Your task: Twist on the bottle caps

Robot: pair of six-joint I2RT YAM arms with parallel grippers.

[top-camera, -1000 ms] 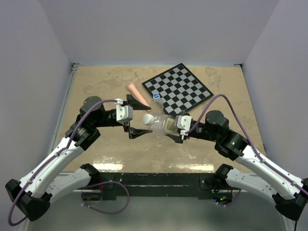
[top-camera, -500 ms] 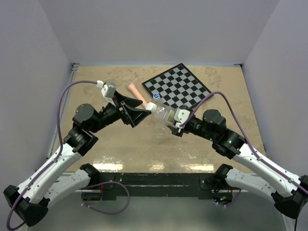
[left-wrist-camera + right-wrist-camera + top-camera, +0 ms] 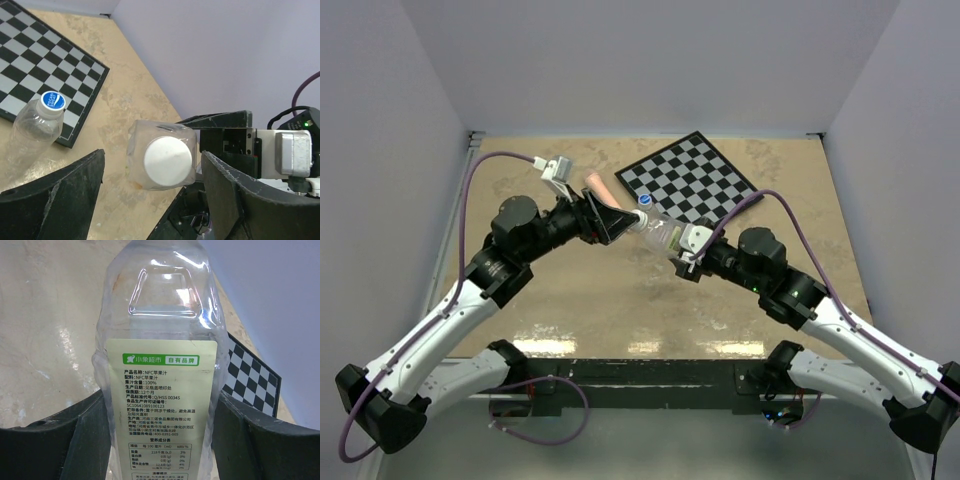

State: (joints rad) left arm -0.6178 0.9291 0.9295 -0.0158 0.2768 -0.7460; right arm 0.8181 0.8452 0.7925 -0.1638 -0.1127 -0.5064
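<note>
My right gripper (image 3: 678,248) is shut on the large clear bottle (image 3: 663,237) around its yellowish label (image 3: 162,405) and holds it tilted above the table. The white cap (image 3: 168,159) sits on the bottle's neck. My left gripper (image 3: 620,222) is open, its jaws on either side of the white cap without touching it (image 3: 152,156). The tiny bottle (image 3: 31,136) stands at the chessboard's edge with the blue cap (image 3: 52,101) on top; the blue cap also shows in the top view (image 3: 645,200).
A black-and-white chessboard (image 3: 692,183) lies at the back right. A pink tapered stick (image 3: 603,192) lies just behind my left gripper. Grey walls close in the table on three sides.
My left arm has turned its open gripper and moved it towards the back, up to the capped end of the large bottle. My right gripper has tilted the bottle towards the back left.
</note>
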